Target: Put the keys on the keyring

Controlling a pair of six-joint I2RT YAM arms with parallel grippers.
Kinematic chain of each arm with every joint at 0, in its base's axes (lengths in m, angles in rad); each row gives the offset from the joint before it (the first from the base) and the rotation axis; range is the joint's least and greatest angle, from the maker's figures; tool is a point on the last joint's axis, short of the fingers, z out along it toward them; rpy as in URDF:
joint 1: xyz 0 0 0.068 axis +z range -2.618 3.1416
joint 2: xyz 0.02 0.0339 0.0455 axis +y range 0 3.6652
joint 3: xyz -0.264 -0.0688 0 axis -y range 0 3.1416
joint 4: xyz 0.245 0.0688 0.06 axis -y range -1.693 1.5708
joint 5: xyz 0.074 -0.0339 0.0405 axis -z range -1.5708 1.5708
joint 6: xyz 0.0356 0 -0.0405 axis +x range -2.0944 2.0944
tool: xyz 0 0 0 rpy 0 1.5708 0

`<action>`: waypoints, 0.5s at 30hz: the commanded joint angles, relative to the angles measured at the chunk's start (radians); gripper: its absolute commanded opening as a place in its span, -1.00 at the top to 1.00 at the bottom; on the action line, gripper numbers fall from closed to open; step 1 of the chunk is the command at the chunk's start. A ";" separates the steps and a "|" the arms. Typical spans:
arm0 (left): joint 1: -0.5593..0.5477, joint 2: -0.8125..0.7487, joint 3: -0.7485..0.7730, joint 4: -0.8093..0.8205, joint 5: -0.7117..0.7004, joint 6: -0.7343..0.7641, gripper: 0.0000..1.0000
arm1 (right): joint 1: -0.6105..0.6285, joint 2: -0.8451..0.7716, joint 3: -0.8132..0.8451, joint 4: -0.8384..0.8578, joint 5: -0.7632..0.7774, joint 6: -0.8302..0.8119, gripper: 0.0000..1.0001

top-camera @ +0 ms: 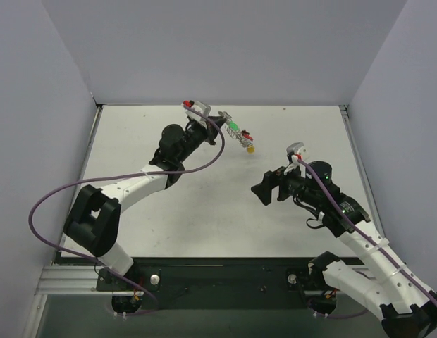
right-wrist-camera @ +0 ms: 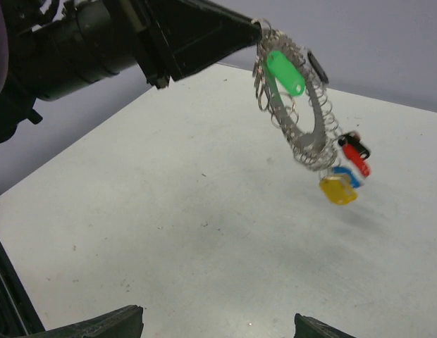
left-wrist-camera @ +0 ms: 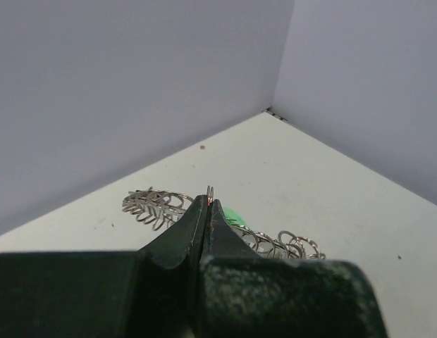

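Observation:
My left gripper (top-camera: 223,117) is shut on the keyring (right-wrist-camera: 301,113), a silver ring fringed with wire loops, and holds it up above the table. It also shows in the left wrist view (left-wrist-camera: 156,205), pinched at the fingertips (left-wrist-camera: 208,202). Green (right-wrist-camera: 285,72), red (right-wrist-camera: 354,151), blue (right-wrist-camera: 347,173) and yellow (right-wrist-camera: 337,190) keys hang from it; in the top view they show at the ring (top-camera: 239,132). My right gripper (top-camera: 263,191) is open and empty, high over the table, facing the ring from a distance.
A small black clip (right-wrist-camera: 318,67) hangs on the ring's far side. Grey walls (top-camera: 225,49) enclose the white table (top-camera: 204,211) on three sides. The left arm (top-camera: 144,183) reaches across the left half.

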 commanded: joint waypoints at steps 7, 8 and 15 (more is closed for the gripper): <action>0.030 0.157 -0.032 0.263 -0.045 -0.036 1.00 | -0.015 0.039 -0.018 0.002 0.010 0.005 -0.73; 0.030 0.177 -0.054 0.273 -0.038 -0.054 1.00 | -0.015 0.043 -0.018 0.002 0.006 0.003 -0.73; 0.014 0.255 -0.176 0.416 -0.018 -0.152 1.00 | -0.021 0.059 -0.018 0.000 -0.009 0.000 -0.72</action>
